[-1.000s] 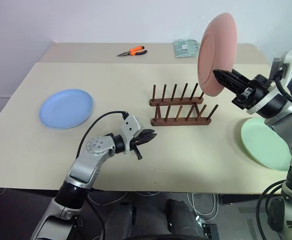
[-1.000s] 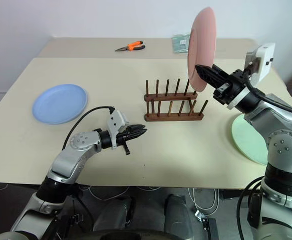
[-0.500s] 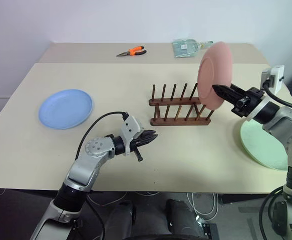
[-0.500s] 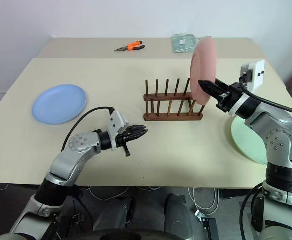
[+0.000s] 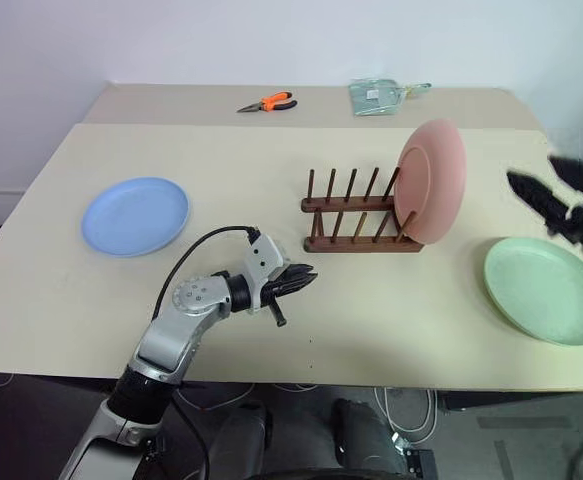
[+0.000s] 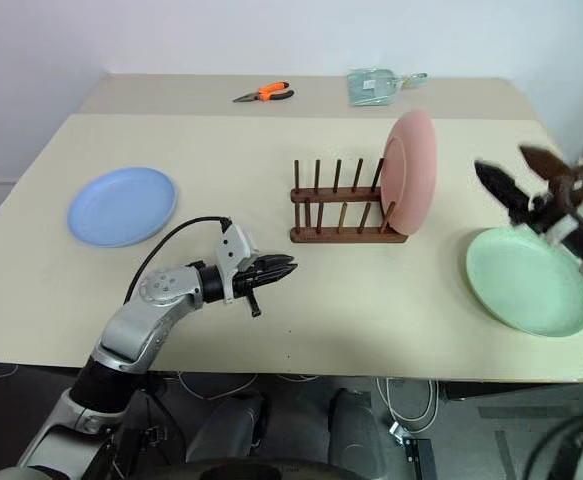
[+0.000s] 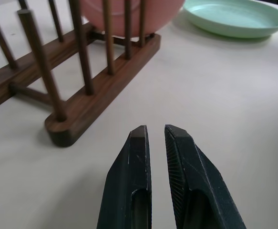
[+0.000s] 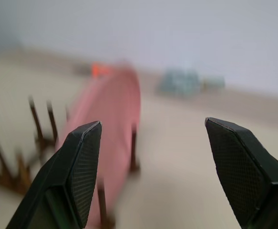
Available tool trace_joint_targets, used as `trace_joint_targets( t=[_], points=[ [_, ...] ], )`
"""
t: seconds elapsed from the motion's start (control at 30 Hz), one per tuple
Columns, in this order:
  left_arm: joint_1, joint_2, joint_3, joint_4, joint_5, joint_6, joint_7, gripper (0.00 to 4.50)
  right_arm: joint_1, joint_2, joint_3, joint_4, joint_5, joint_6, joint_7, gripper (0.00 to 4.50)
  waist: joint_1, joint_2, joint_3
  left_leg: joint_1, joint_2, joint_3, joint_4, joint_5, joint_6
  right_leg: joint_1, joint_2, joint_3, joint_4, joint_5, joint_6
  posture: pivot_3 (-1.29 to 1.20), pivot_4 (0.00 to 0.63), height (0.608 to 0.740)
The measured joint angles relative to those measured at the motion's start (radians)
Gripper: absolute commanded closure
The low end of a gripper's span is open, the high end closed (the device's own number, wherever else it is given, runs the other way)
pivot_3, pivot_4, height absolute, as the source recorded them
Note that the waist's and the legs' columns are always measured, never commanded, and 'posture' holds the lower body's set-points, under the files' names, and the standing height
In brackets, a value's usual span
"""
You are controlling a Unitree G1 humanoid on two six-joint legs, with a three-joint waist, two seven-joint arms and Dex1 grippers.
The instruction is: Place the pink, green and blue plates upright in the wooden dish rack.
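Observation:
The pink plate [image 5: 433, 182] stands upright at the right end of the wooden dish rack [image 5: 356, 225], leaning between its last pegs. My right gripper [image 6: 521, 175] hangs open and empty to the right of it, above the green plate [image 5: 548, 290], which lies flat on the table. From the right wrist, the pink plate [image 8: 115, 124] shows edge-on beyond the spread fingers. The blue plate [image 5: 135, 215] lies flat at the far left. My left gripper [image 5: 306, 277] is shut and empty, low over the table in front of the rack [image 7: 96, 95].
Orange pliers [image 5: 266, 102] and a clear teal dustpan lie on the far table. A black cable loops from my left wrist [image 5: 196, 245]. The green plate sits close to the table's right front corner.
My right gripper lowered the pink plate into the rack, opened, and drew back to the right and down. The plate now stands alone. The left arm has kept still.

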Motion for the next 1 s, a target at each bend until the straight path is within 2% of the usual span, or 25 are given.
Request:
trace_joint_targets(
  t=[0.13, 0.23, 0.27, 0.3, 0.47, 0.63, 0.77, 0.9, 1.0],
  points=[
    [-0.024, -0.011, -0.027, 0.041, 0.002, -0.009, -0.024, 3.99, 0.174, -0.004, 0.139, -0.054, -0.153, -0.012, -0.024, 1.00, -0.018, 0.001, -0.001, 0.001, 0.001, 0.003, 0.001, 0.000, 0.000, 0.000, 0.000, 0.002, 0.000, -0.002, 0.002, 0.00, 0.150, 0.740],
    [-0.042, -0.025, -0.037, 0.062, 0.002, -0.023, -0.034, 3.99, 0.180, 0.002, 0.252, -0.029, -0.283, -0.023, -0.104, 1.00, -0.019, 0.001, -0.001, 0.001, 0.001, 0.003, 0.001, 0.000, 0.000, 0.000, 0.000, 0.002, 0.000, -0.002, 0.001, 0.00, 0.150, 0.740],
    [-0.045, -0.029, -0.038, 0.065, 0.002, -0.027, -0.035, 3.99, 0.178, 0.002, 0.279, -0.007, -0.318, -0.024, -0.127, 1.55, -0.016, 0.001, -0.001, 0.001, 0.001, 0.003, 0.001, 0.000, 0.000, 0.000, 0.000, 0.002, 0.000, -0.002, 0.001, 0.00, 0.150, 0.740],
    [-0.047, -0.028, -0.038, 0.066, 0.002, -0.029, -0.037, 3.99, 0.170, 0.003, 0.313, 0.027, -0.366, -0.025, -0.159, 1.76, -0.013, 0.001, -0.001, 0.001, 0.001, 0.003, 0.001, 0.000, 0.000, 0.000, 0.000, 0.002, 0.000, -0.002, 0.001, 0.00, 0.150, 0.740],
    [-0.047, -0.029, -0.042, 0.069, 0.003, -0.032, -0.041, 3.99, 0.125, 0.025, 0.361, 0.101, -0.463, -0.062, -0.215, 4.34, -0.009, 0.001, 0.000, 0.000, 0.000, 0.002, 0.001, 0.000, 0.000, -0.001, 0.000, 0.002, 0.000, -0.001, 0.001, 0.00, 0.150, 0.740],
    [-0.044, -0.025, -0.043, 0.069, 0.006, -0.034, -0.037, 3.99, 0.061, 0.055, 0.343, 0.135, -0.487, -0.074, -0.234, 4.43, -0.011, 0.001, 0.000, 0.001, 0.001, 0.002, 0.001, 0.000, 0.000, 0.000, 0.000, 0.002, 0.000, -0.002, 0.001, 0.00, 0.150, 0.740],
    [-0.034, -0.018, -0.042, 0.067, 0.010, -0.035, -0.031, 3.99, -0.041, 0.107, 0.272, 0.140, -0.432, -0.081, -0.237, 4.43, -0.015, 0.002, 0.000, 0.001, 0.001, 0.003, 0.001, 0.000, 0.000, -0.001, 0.000, 0.002, 0.000, -0.001, 0.002, 0.00, 0.150, 0.740],
    [-0.027, -0.008, -0.035, 0.066, 0.012, -0.046, -0.029, 3.99, -0.347, 0.135, 0.099, 0.106, -0.197, -0.067, -0.240, 4.43, -0.018, 0.009, 0.004, 0.001, 0.001, 0.002, 0.000, 0.000, 0.000, -0.001, 0.000, 0.002, 0.000, 0.000, 0.004, 0.00, 0.150, 0.740],
    [-0.026, 0.000, -0.020, 0.071, 0.012, -0.050, -0.020, 3.99, -0.572, 0.136, 0.003, 0.031, 0.085, 0.019, -0.254, 4.43, -0.012, 0.008, 0.004, 0.001, 0.002, -0.002, -0.002, 0.000, 0.000, -0.001, 0.002, -0.001, 0.000, 0.002, 0.002, 0.00, 0.150, 0.740]
  ],
)
